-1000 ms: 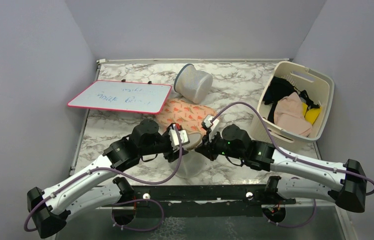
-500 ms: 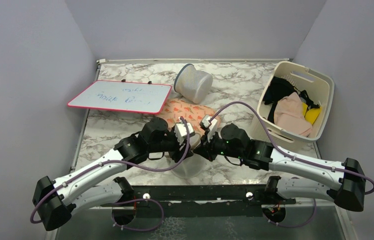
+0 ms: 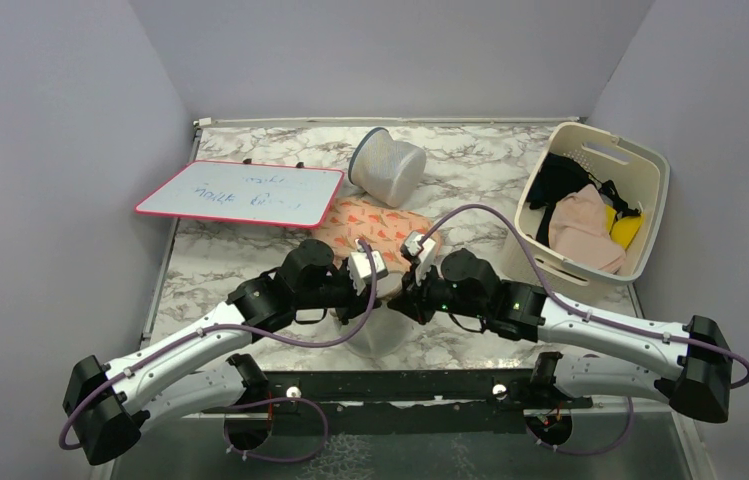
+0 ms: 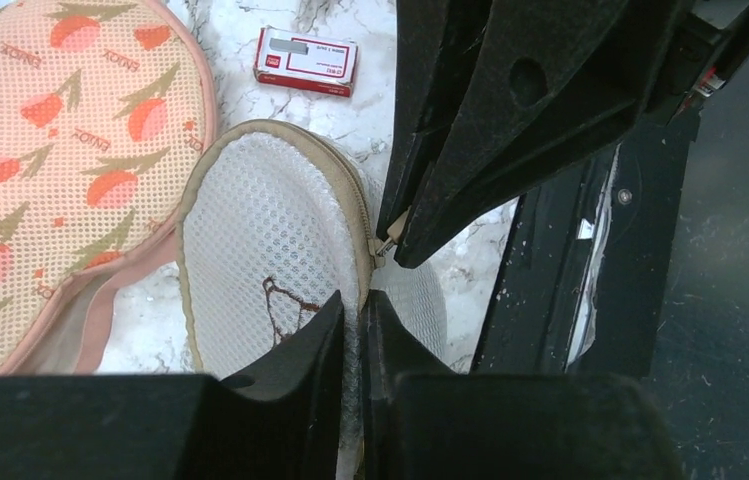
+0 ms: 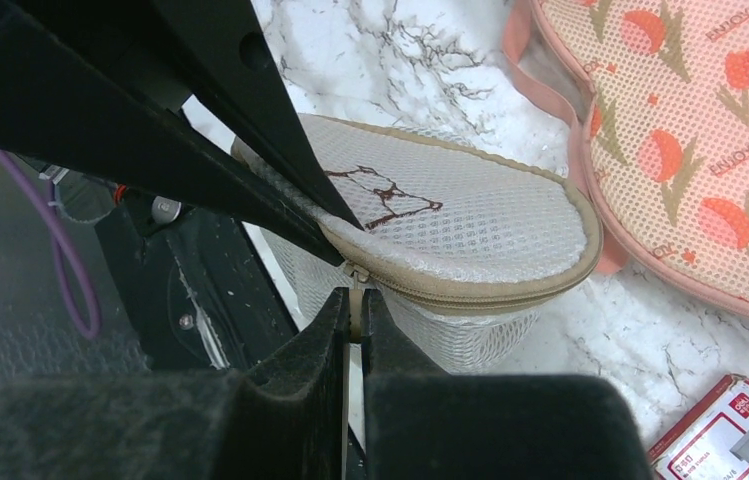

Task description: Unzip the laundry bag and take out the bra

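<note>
The laundry bag (image 4: 270, 260) is a round cream-white mesh bag with a tan zip rim and a dark bra outline on its face. It sits near the table's front edge (image 3: 382, 335), between both grippers. My left gripper (image 4: 353, 300) is shut on the mesh beside the zip (image 3: 375, 281). My right gripper (image 5: 355, 300) is shut on the small tan zipper pull (image 4: 387, 243), just below the rim of the laundry bag (image 5: 470, 215). The zip looks closed along the visible rim. The two grippers meet almost tip to tip, with the right gripper (image 3: 402, 291) on the right. The bra outline is visible.
A pink mesh bag with a tulip print (image 3: 375, 228) lies just behind. A small red-and-white box (image 4: 305, 60) lies beside it. A whiteboard (image 3: 240, 192) lies at back left, and a grey-white mesh cylinder (image 3: 387, 165) at the back. The cream basket (image 3: 618, 143) holds clothes at right.
My left arm has shifted slightly at the laundry bag and its gripper has closed on the mesh by the zip. The right gripper has stayed put.
</note>
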Robot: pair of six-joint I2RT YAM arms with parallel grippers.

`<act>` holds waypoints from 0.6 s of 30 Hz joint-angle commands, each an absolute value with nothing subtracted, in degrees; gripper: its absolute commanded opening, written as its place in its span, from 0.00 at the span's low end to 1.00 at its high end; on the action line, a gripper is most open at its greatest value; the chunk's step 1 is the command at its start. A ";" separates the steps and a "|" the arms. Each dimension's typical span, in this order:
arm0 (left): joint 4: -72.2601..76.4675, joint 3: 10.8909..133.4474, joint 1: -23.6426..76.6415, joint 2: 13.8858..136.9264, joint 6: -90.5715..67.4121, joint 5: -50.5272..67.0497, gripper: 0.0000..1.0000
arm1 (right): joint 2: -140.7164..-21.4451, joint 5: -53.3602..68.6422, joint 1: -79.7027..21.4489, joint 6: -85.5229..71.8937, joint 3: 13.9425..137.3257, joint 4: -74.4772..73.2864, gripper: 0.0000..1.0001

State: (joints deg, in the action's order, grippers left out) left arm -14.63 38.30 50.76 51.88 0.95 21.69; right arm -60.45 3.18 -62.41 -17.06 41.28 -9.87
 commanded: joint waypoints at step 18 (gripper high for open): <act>-12.19 36.72 50.93 47.46 3.72 24.30 0.00 | -60.61 10.38 -45.27 -15.98 39.16 -12.04 0.01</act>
